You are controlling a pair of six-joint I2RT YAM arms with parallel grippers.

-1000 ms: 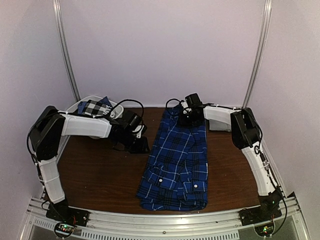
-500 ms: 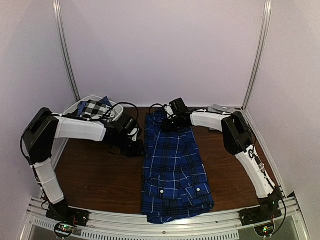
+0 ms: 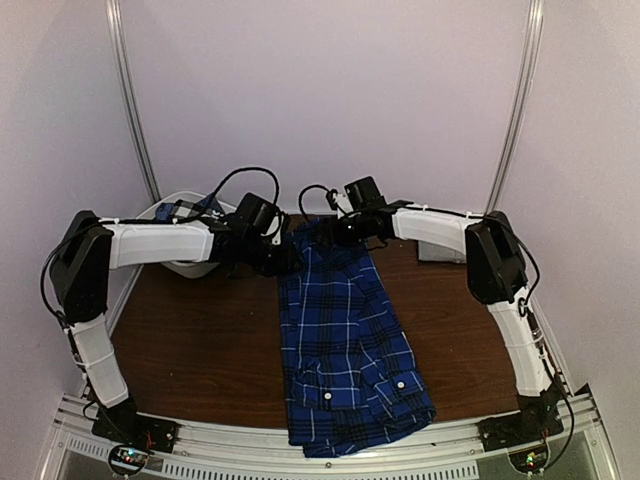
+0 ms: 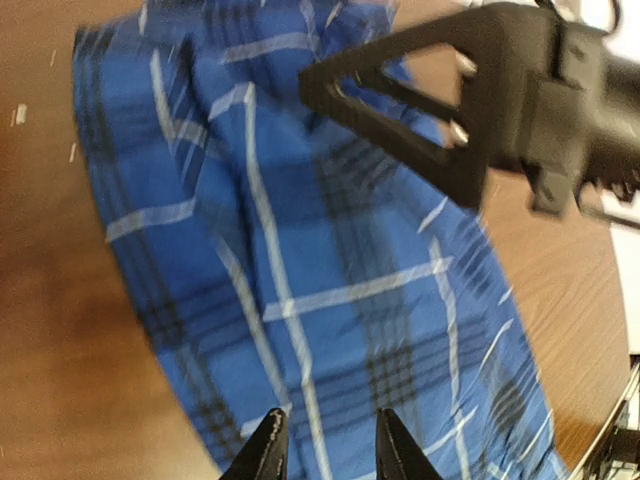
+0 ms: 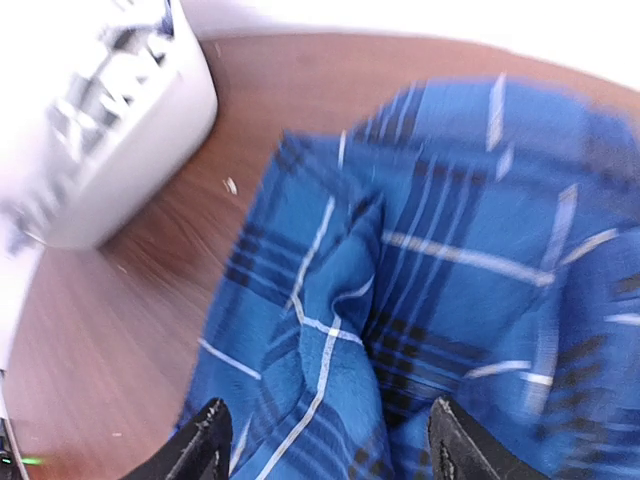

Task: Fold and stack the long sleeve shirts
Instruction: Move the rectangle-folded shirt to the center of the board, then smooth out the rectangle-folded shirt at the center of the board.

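The royal-blue plaid shirt (image 3: 345, 335) lies folded into a long strip on the brown table (image 3: 200, 350), running from the far middle to the near edge. My left gripper (image 3: 286, 262) is at its far left edge, and its jaws are open just above the cloth (image 4: 330, 300). My right gripper (image 3: 336, 232) hovers over the shirt's far end with its jaws wide open above a raised fold (image 5: 350, 300). One right finger (image 4: 400, 100) shows in the left wrist view. A black-and-white check shirt (image 5: 105, 85) lies blurred in the basket. The grey shirt (image 3: 436, 250) is mostly hidden behind the right arm.
The white plastic basket (image 3: 165, 212) stands at the far left behind my left arm, and it also shows in the right wrist view (image 5: 110, 170). Bare table lies left and right of the shirt. Walls close in at the back, left and right.
The blue shirt's far end has slid left and the strip now slants toward the near right. The right gripper moved left and the left one farther back, coming up to the shirt's edge.
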